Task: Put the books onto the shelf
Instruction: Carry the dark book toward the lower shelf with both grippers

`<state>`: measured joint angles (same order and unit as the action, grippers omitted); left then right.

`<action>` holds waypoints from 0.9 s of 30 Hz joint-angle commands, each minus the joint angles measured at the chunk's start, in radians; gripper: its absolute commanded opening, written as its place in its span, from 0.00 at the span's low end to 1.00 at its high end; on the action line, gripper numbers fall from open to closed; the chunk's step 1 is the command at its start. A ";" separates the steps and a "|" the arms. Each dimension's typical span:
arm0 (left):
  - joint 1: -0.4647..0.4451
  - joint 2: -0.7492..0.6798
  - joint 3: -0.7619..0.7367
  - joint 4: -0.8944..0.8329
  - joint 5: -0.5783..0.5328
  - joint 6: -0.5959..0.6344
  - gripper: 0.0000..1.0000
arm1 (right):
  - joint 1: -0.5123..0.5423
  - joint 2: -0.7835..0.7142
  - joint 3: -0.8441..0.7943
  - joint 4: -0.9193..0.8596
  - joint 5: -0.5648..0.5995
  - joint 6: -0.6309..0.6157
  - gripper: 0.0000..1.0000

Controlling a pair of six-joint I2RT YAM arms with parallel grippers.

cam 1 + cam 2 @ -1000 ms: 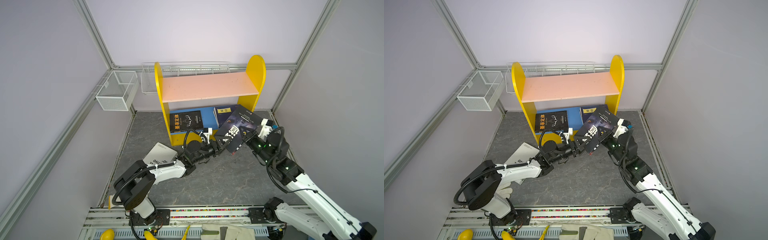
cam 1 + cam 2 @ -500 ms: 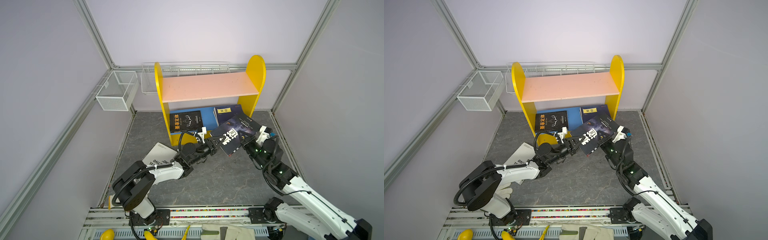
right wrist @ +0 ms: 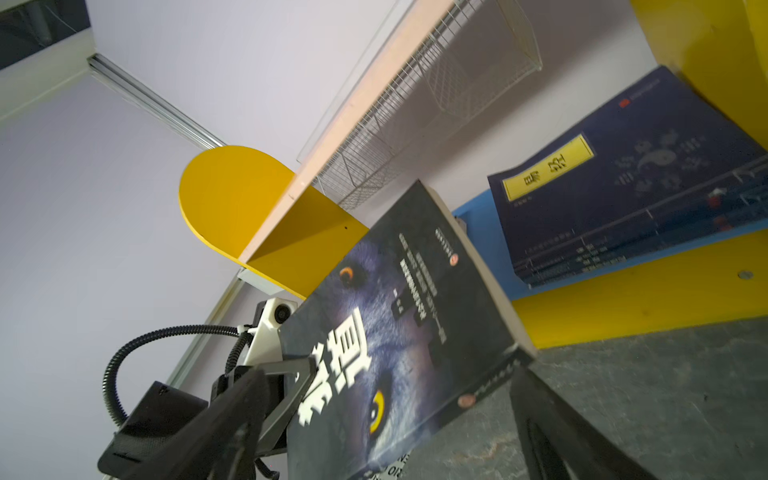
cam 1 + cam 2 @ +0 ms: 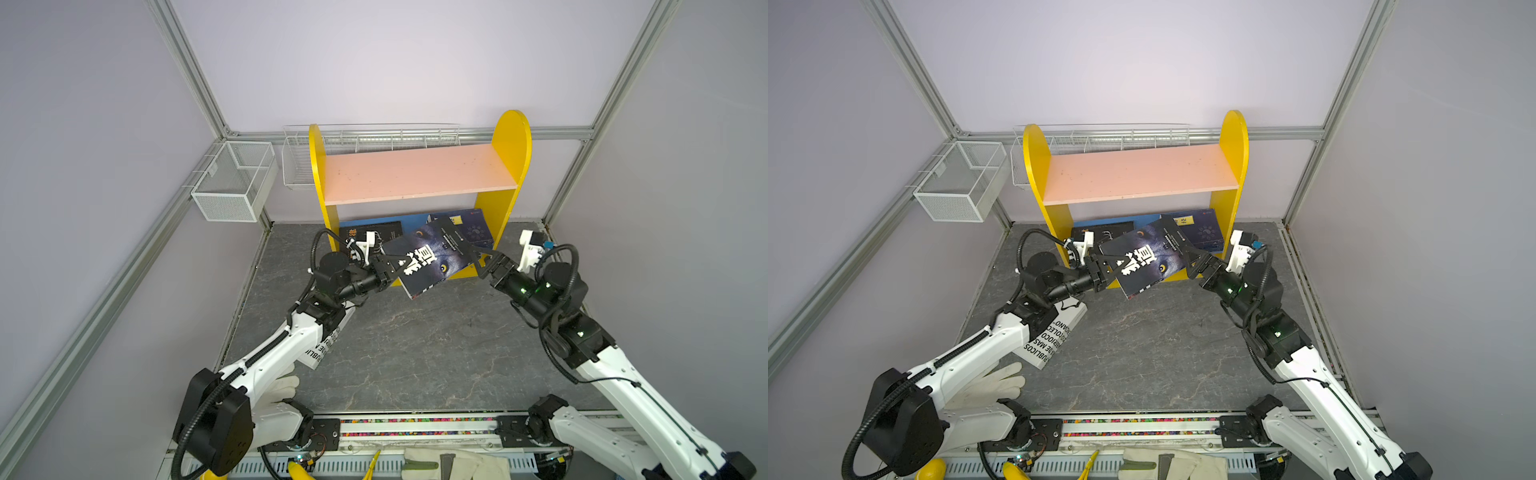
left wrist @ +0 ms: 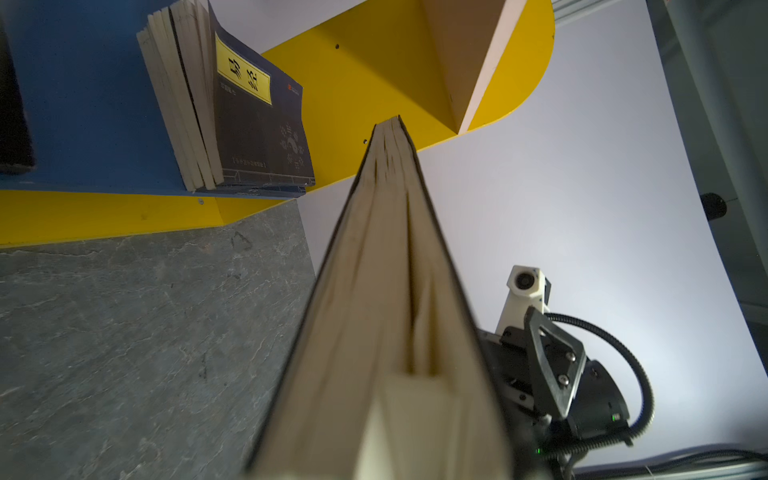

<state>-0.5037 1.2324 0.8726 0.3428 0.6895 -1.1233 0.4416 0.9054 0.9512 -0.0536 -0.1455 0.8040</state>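
The dark wolf-eye book (image 4: 432, 259) hangs tilted in front of the shelf (image 4: 513, 133). My left gripper (image 4: 388, 266) is shut on its left edge. My right gripper (image 4: 478, 259) is open, its fingers (image 3: 232, 415) standing apart on either side of the book's right corner (image 3: 395, 332). The book's page edge (image 5: 395, 291) fills the left wrist view. On the blue lower board (image 4: 409, 222) lie a black orange-titled book (image 4: 372, 232) and stacked navy books (image 4: 469, 226) with a yellow label (image 5: 243, 75). A large white book (image 4: 1054, 332) lies on the floor, partly under my left arm.
The pink upper board (image 4: 415, 174) is bare. Two white wire baskets (image 4: 235, 180) (image 4: 365, 141) hang on the walls behind and to the left of the shelf. White gloves (image 4: 278, 390) (image 4: 453, 461) lie near the front rail (image 4: 415, 428).
My left gripper has shut on the wolf-eye book and my right gripper has opened and let it go. The book has shifted left and slightly higher, and the right gripper has barely moved.
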 commanded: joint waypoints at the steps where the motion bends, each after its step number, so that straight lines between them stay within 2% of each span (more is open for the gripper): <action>1: 0.078 -0.059 0.044 -0.098 0.266 0.114 0.00 | -0.058 0.056 0.049 -0.112 -0.385 -0.141 0.97; 3: 0.128 -0.072 0.037 -0.132 0.338 0.154 0.00 | -0.069 0.097 0.064 -0.104 -0.555 -0.171 0.95; 6: 0.172 -0.071 0.025 -0.150 0.410 0.193 0.00 | -0.067 0.128 0.065 -0.106 -0.652 -0.180 0.95; 10: 0.178 -0.065 0.028 -0.161 0.460 0.239 0.00 | -0.068 0.154 0.071 -0.171 -0.684 -0.205 0.99; 14: 0.178 -0.074 0.040 -0.195 0.488 0.283 0.00 | -0.068 0.163 0.056 -0.249 -0.616 -0.222 0.93; 16: 0.178 -0.087 0.039 -0.196 0.500 0.290 0.00 | -0.068 0.175 0.041 -0.249 -0.620 -0.219 0.91; 24: 0.177 -0.124 0.027 -0.209 0.524 0.319 0.00 | -0.065 0.225 -0.015 -0.059 -0.759 -0.122 0.72; 27: 0.178 -0.137 0.031 -0.212 0.525 0.319 0.00 | -0.063 0.222 -0.001 -0.143 -0.722 -0.176 0.73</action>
<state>-0.3199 1.1328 0.8776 0.0753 1.1507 -0.8272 0.3664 1.1316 0.9516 -0.2054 -0.8104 0.6559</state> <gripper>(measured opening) 0.136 0.721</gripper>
